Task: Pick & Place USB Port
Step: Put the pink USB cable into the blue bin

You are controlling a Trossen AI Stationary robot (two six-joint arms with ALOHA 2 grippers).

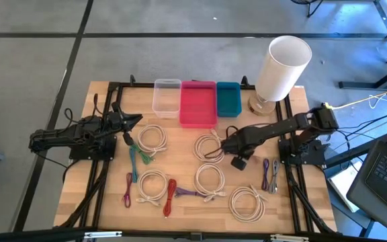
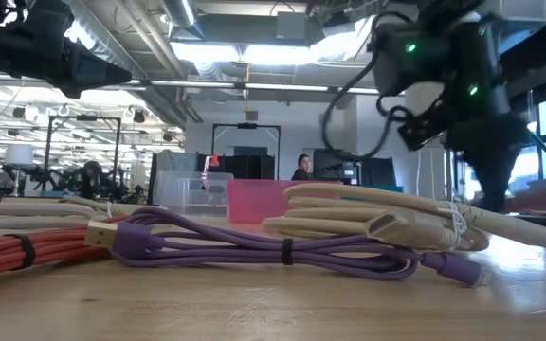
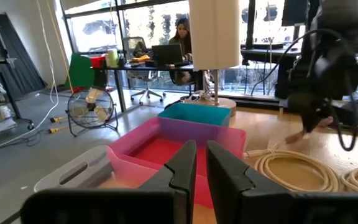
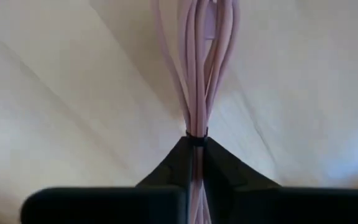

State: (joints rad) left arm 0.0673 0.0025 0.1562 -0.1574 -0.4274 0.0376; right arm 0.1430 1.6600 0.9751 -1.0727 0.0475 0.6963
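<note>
I am working the right gripper (image 1: 223, 145) down near the middle of the bench, just in front of the pink tray (image 1: 198, 104). In its wrist view the fingers (image 4: 219, 171) are clenched on a bundled pale cable (image 4: 197, 68), pinching it right at the small dark tie. From above, the coil (image 1: 207, 148) still lying on the wood beside the gripper is another cable, and I am judging this as a grasp just made and the lift begun.

The left gripper (image 1: 134, 121) is waiting near the left edge, raised, its fingers (image 3: 185, 171) closed together on nothing and pointing toward the trays.

The clear tray (image 1: 166, 96), the pink tray and the teal tray (image 1: 228, 98) along the far edge are all looking empty to me. The other cables, white coils (image 1: 152, 185) and the purple one (image 2: 282, 251) among them, are sitting spread across the near half. So the sorting is barely starting: carrying and dropping this cable remain, then the rest.
</note>
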